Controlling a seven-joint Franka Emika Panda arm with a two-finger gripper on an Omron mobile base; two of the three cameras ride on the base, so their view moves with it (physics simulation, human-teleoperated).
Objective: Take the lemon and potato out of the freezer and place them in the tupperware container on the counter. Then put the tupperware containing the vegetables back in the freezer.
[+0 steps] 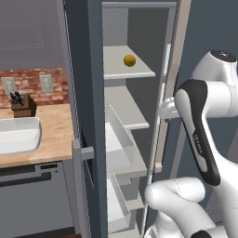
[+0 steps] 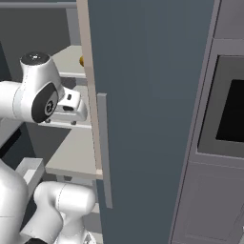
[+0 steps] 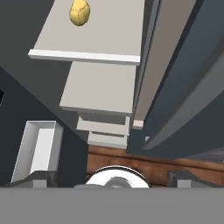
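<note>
Three pale shelves (image 3: 98, 85), open freezer (image 1: 86, 93)

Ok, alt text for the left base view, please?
An open freezer with a small dull yellow potato on its upper shelf; the white arm reaches in from the right. A white tupperware container sits on the counter, left.

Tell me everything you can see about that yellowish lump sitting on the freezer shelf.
The potato is a small, roundish, dull yellow-tan lump; in the hand view faint crease lines cross its matte skin. It rests alone on a pale grey upper shelf inside the open freezer, toward the back of the shelf. Nothing but the shelf touches it. In the right base view a sliver of it peeks past the door edge.
</note>
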